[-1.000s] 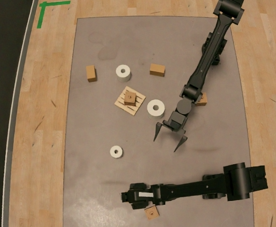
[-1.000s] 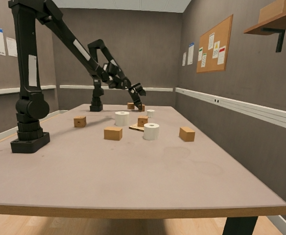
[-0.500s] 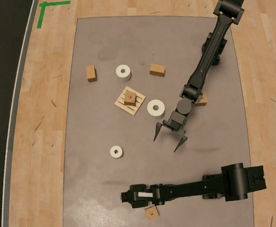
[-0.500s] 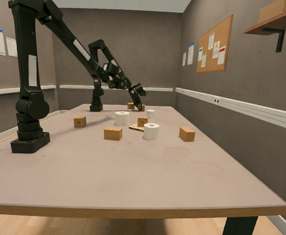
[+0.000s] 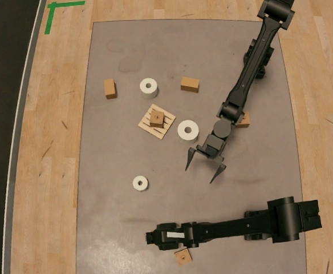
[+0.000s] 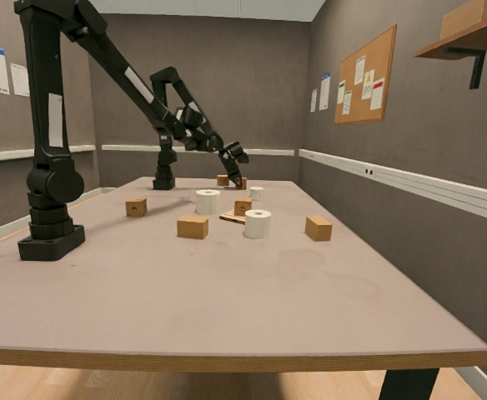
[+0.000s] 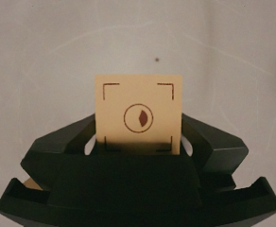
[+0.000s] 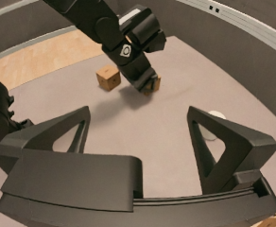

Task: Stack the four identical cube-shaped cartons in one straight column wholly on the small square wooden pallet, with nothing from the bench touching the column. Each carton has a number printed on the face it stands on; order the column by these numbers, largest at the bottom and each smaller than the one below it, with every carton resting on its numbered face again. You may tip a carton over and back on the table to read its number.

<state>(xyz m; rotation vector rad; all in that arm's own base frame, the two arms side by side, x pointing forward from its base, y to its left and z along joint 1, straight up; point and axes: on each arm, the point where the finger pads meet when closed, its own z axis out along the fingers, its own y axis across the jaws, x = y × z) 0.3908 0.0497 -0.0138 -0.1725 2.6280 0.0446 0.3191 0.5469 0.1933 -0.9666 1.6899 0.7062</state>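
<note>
- Tan cube carton (image 7: 138,96) (image 6: 243,183) (image 8: 156,84), flat-faced, gripped by the left gripper (image 7: 138,112) (image 5: 149,238) (image 6: 238,184) (image 8: 146,85)
- Dark, angular right gripper (image 5: 198,176) (image 8: 138,108) stands open
- Slatted wooden pallet (image 5: 161,136) (image 6: 231,217) bears one boxy carton (image 5: 157,117) (image 6: 243,207)

Matt brown cardboard carton (image 5: 156,118) (image 6: 243,207) — slatted, pale wooden pallet (image 5: 146,127) (image 6: 228,217).

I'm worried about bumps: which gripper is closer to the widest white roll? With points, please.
Right. The right gripper (image 5: 198,176) (image 8: 138,111) is just off the widest white roll (image 5: 187,138) (image 6: 208,204); the left gripper (image 5: 149,238) (image 6: 238,182) (image 7: 138,112) (image 8: 146,85) is farther, at a carton (image 7: 138,95).
</note>
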